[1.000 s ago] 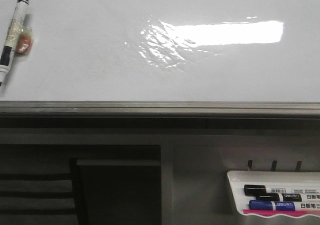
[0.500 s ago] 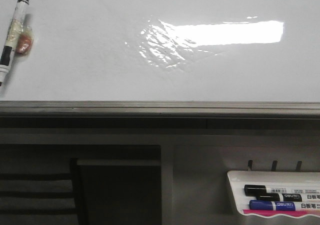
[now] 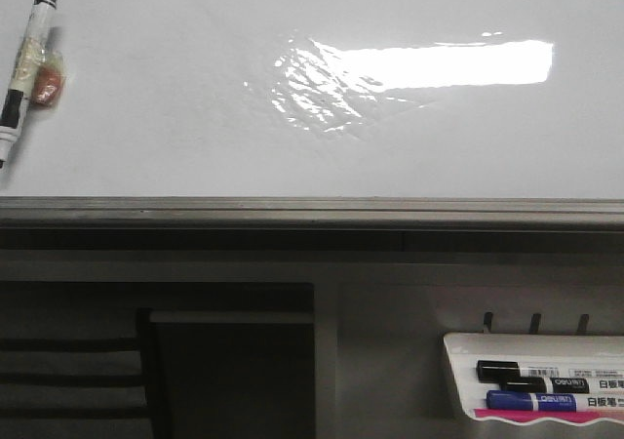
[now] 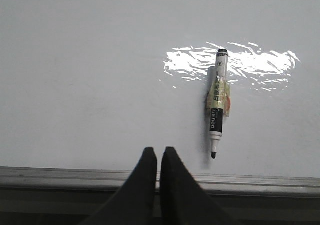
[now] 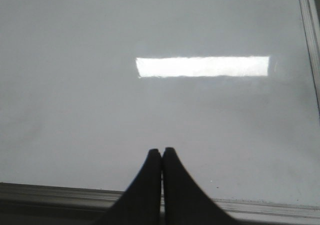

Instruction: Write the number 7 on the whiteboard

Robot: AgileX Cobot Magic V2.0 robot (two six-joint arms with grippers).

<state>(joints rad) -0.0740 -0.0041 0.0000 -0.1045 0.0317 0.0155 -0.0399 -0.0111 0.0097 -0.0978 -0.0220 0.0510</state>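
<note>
The whiteboard (image 3: pixel 175 117) lies flat and glossy, filling the upper half of the front view, with a bright rectangular light reflection on it and a grey metal rail (image 3: pixel 312 210) along its near edge. No 7 can be made out on any part of the board that shows; its far edge and both sides are cut off in the front view.

A black-and-white marker (image 4: pixel 216 105) lies uncapped on the board at its left side, the tip pointing toward the rail. Something yellowish and orange is taped or wrapped around its middle; what it is cannot be told. In the front view its tip is cut off by the frame edge.

The left gripper (image 4: pixel 158 155) hangs over the rail, near the marker but apart from it, fingers nearly together with only a thin slit between them, holding nothing. The right gripper (image 5: pixel 161 155) has its fingers pressed together, empty, over bare board.

Below the rail at right, a white tray (image 3: pixel 458 346) holds several capped markers (image 3: pixel 531 385), partly cut off.
</note>
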